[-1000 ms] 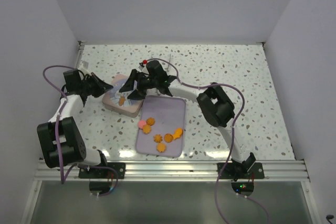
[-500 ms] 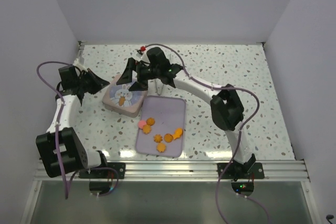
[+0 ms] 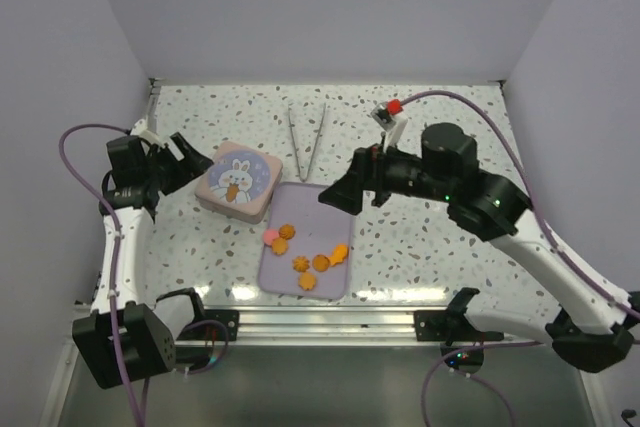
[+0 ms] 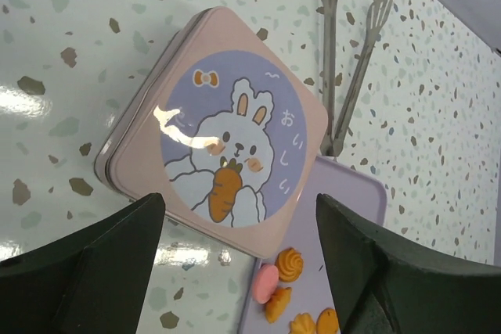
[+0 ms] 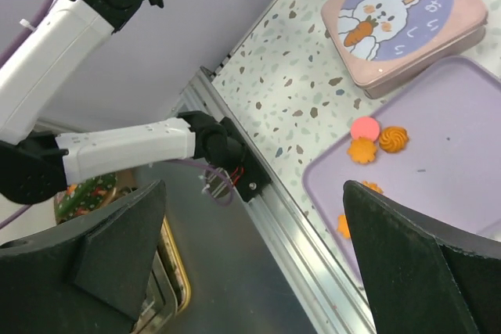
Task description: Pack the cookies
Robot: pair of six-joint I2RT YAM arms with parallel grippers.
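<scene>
Several cookies [image 3: 305,259], mostly orange with one pink [image 3: 268,237], lie on a lavender tray [image 3: 325,209]. Left of it stands a closed square tin [image 3: 237,180] with a bunny on the lid. My left gripper [image 3: 190,169] is open just left of the tin, touching nothing. In the left wrist view the tin [image 4: 227,138] and a few cookies [image 4: 286,263] show between the spread fingers of the left gripper [image 4: 239,201]. My right gripper [image 3: 338,187] hangs open above the tray's far right corner. The right wrist view shows the gripper [image 5: 254,185] empty, with cookies [image 5: 391,138] below.
Metal tongs [image 3: 307,137] lie on the speckled table behind the tray, also in the left wrist view as tongs [image 4: 352,60]. The aluminium rail [image 3: 330,322] runs along the near edge. The left arm's white links [image 5: 117,150] cross the right wrist view.
The right arm has pulled back from over the tin to the right and risen. The left gripper has opened and drawn back left from the tin's edge.
</scene>
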